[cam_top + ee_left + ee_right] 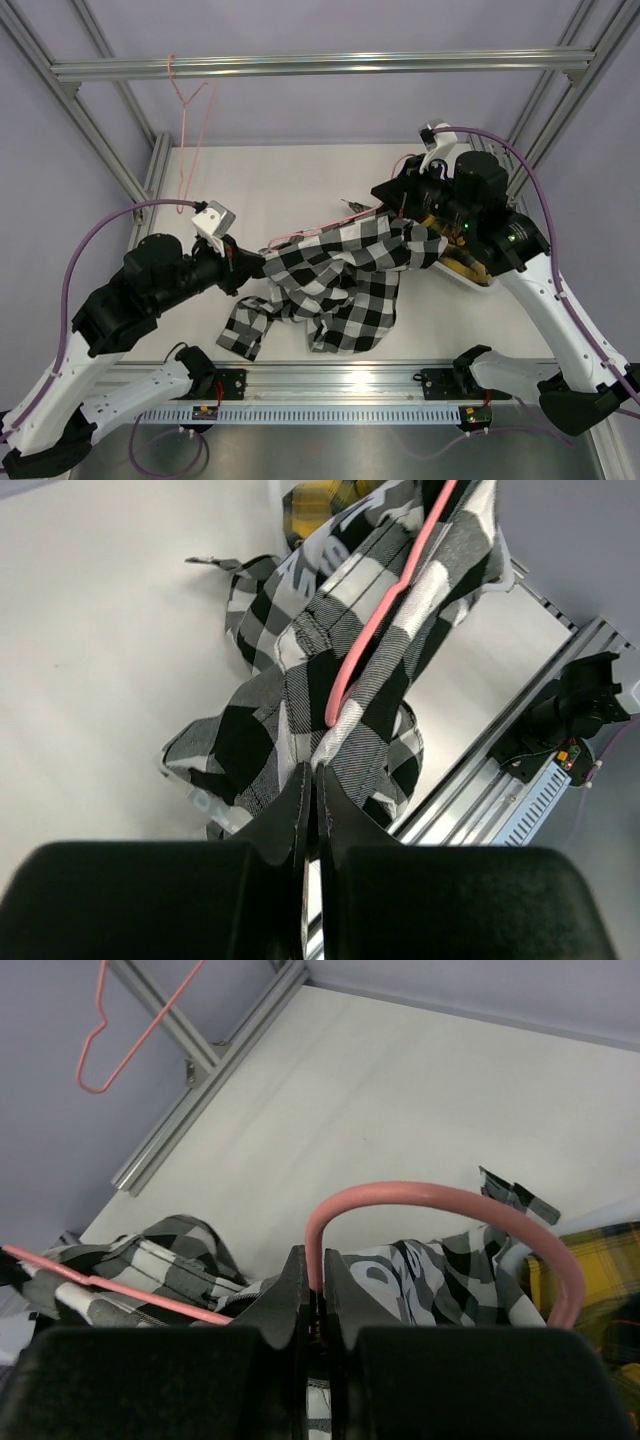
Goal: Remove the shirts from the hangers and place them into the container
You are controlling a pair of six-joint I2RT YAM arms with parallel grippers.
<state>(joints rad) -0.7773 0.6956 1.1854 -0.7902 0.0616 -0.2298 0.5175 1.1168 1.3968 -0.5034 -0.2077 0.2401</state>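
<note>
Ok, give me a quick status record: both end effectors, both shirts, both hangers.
left end effector: shut on the black-and-white shirt
right end effector: shut on hook of pink hanger
black-and-white shirt: on table, stretched between arms, pink hanger running through it
yellow shirt: under right arm, apparently in container, mostly hidden
empty hanger: hanging on rail

The left arm (120, 305) and right arm (545, 290) bend inward, left tool (312, 770) and right tool (315, 1260) both pinched tight.
</note>
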